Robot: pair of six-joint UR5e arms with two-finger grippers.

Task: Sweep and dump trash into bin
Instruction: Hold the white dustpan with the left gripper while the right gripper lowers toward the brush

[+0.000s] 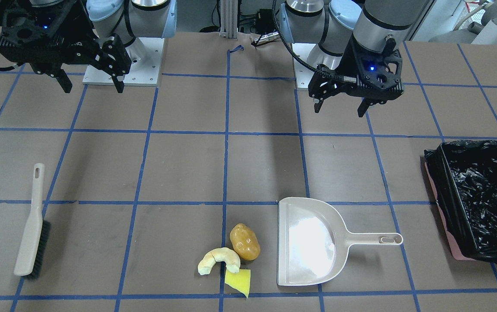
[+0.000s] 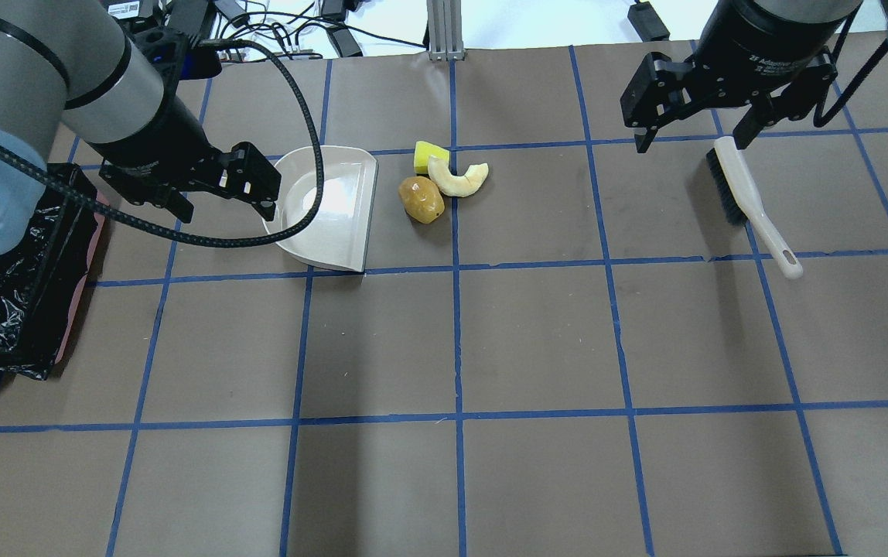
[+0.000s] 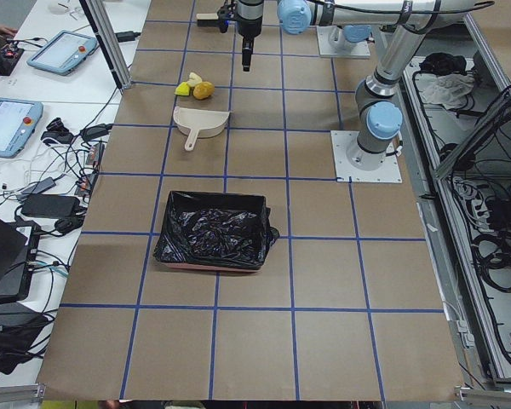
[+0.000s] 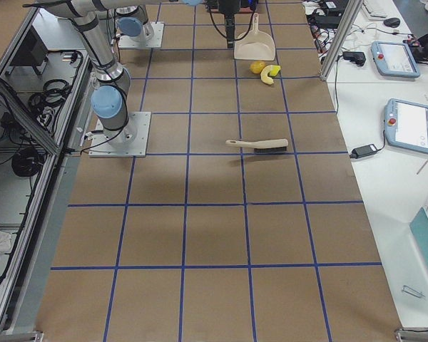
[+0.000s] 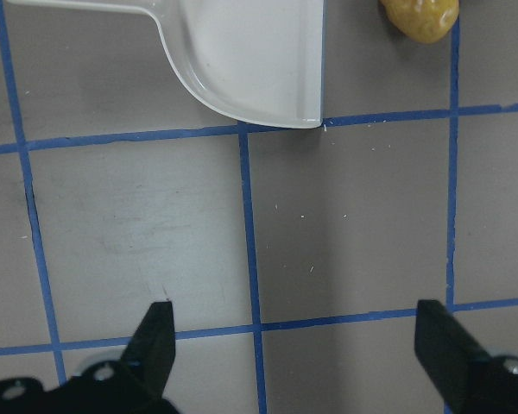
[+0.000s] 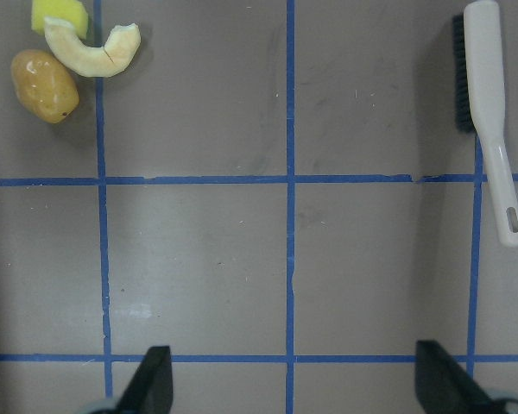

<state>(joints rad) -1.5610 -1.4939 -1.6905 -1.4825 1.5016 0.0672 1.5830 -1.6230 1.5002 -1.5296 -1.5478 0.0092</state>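
Note:
The trash lies together on the table: an amber lump [image 1: 245, 242], a pale crescent [image 1: 218, 259] and a yellow wedge [image 1: 238, 281], also in the overhead view as lump [image 2: 421, 199], crescent [image 2: 459, 179] and wedge [image 2: 430, 155]. The black-lined bin [image 1: 447, 195] stands at the table's end on my left side [image 2: 3, 325]. My left gripper [image 2: 226, 213] is open and empty, hovering above the table near the dustpan's handle side. My right gripper [image 2: 691, 143] is open and empty, above the table nearer the brush's handle end.
A beige dustpan [image 1: 307, 242] lies beside the lump, its open lip toward the trash and its handle toward the bin. A beige hand brush [image 1: 32, 225] with black bristles lies on my right side. Blue tape lines grid the brown table.

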